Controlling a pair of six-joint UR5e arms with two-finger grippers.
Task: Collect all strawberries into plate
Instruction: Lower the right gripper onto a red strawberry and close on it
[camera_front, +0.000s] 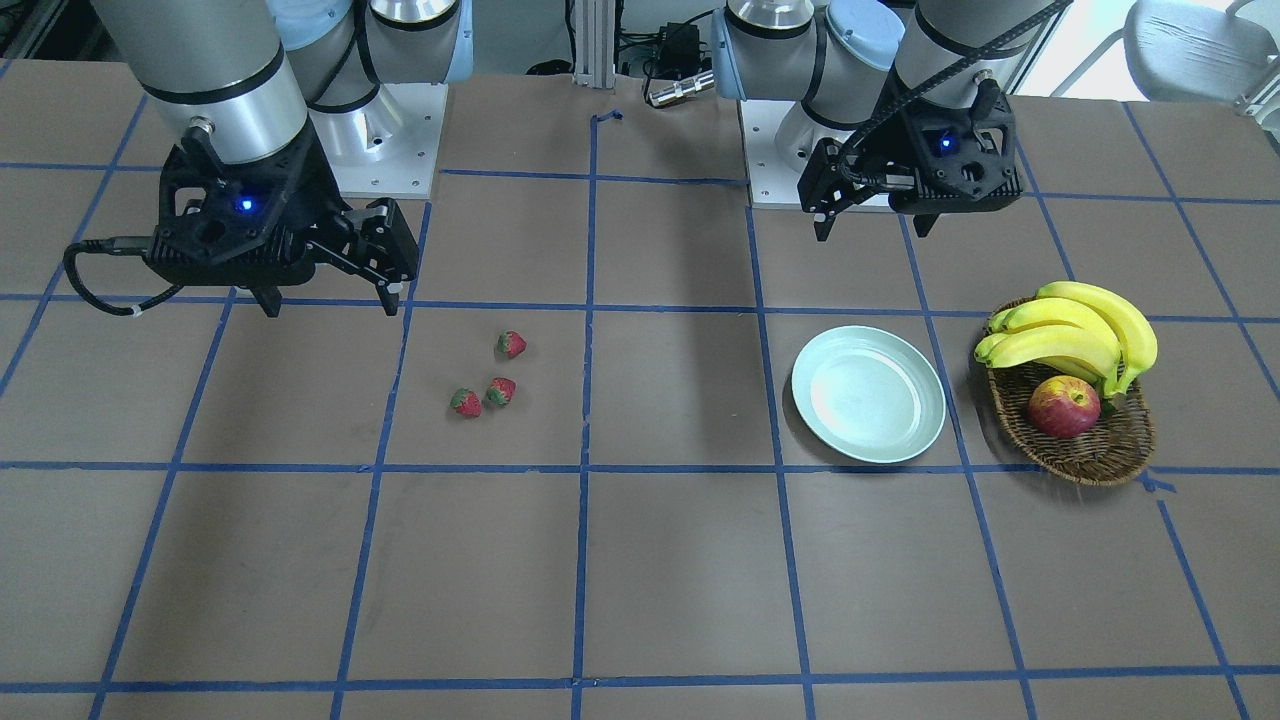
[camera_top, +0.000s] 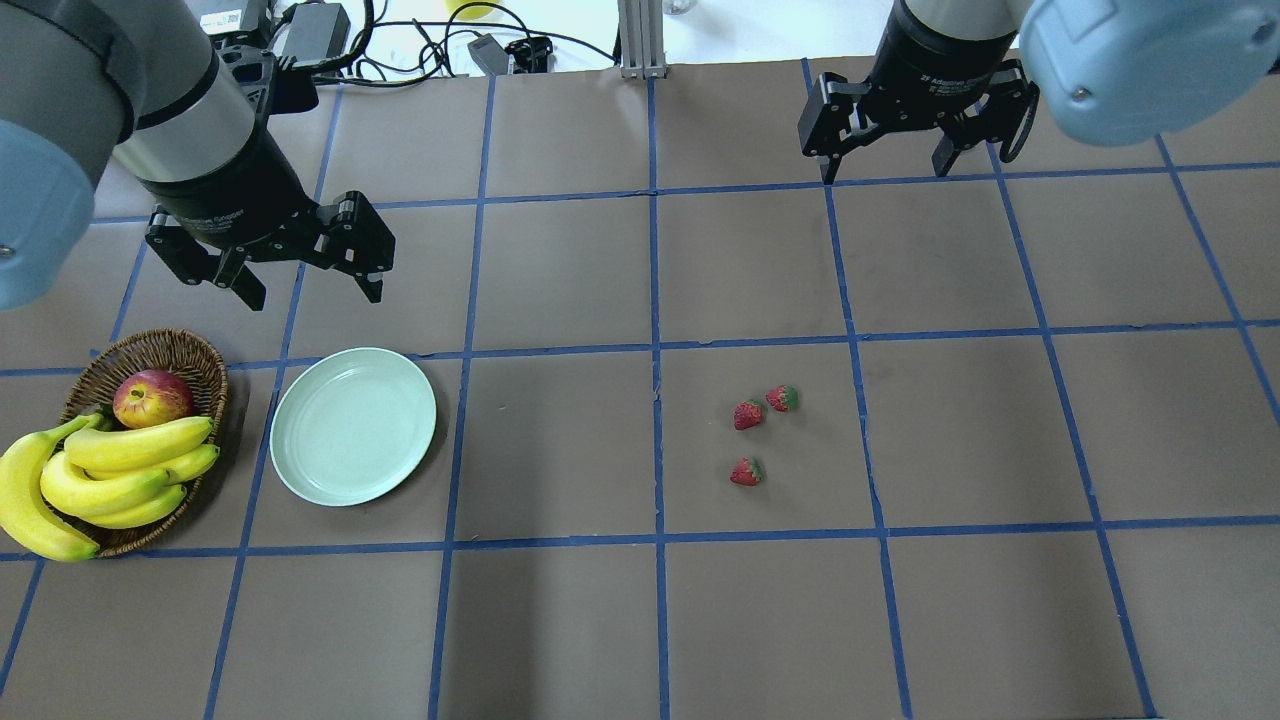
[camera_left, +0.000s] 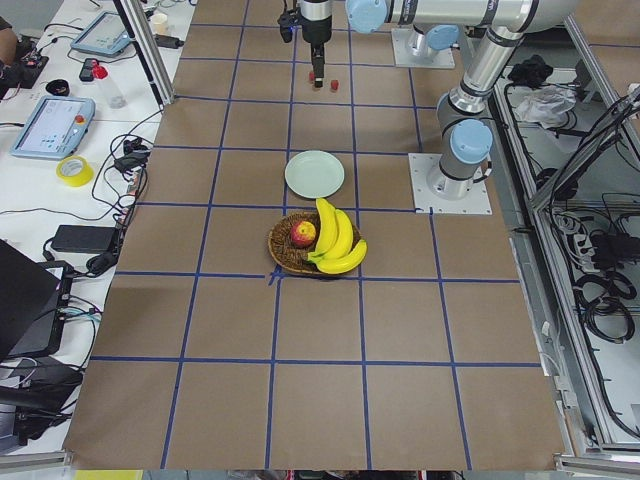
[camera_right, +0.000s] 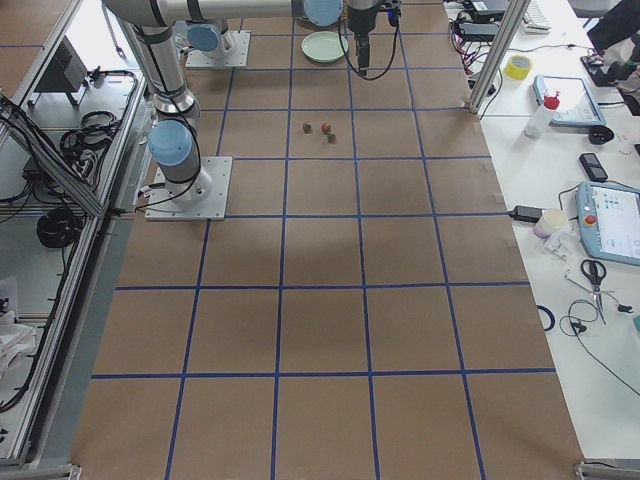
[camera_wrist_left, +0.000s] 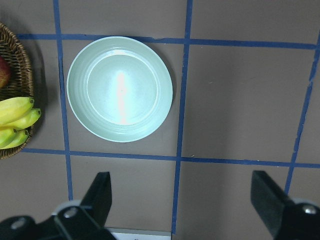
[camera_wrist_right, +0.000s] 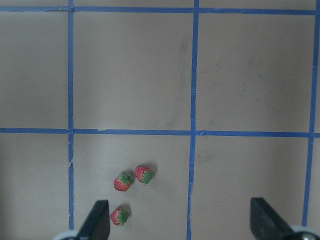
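Brown table (camera_top: 560, 620) w/ blue tape grid (camera_top: 655, 440). L gripper (camera_top: 315, 297): fingers (camera_wrist_left: 100, 195) spread wide, nothing btwn them; unit hangs clear above table on the robot-base side of plate (camera_top: 353, 425), not over it. R gripper (camera_top: 885, 174): fingers (camera_wrist_right: 97, 220) likewise wide apart, nothing held; unit clear above table on the side of strawberries (camera_top: 748, 415) away from the robot base. In R wrist cam the fruit sits low in frame, near one fingertip. Strawberries: three, all on bare table inside one grid square in robot's right half; two close together, contact cannot be told; third near them but apart. Plate: pale green, flat on table in robot's left half, inside one grid square w/ rim at a tape line, well apart from strawberries. Basket (camera_top: 165, 345): brown wicker, just beside plate on its outer side; holds apple (camera_top: 152, 397) and banana bunch (camera_top: 110, 465), bananas overhanging the rim.
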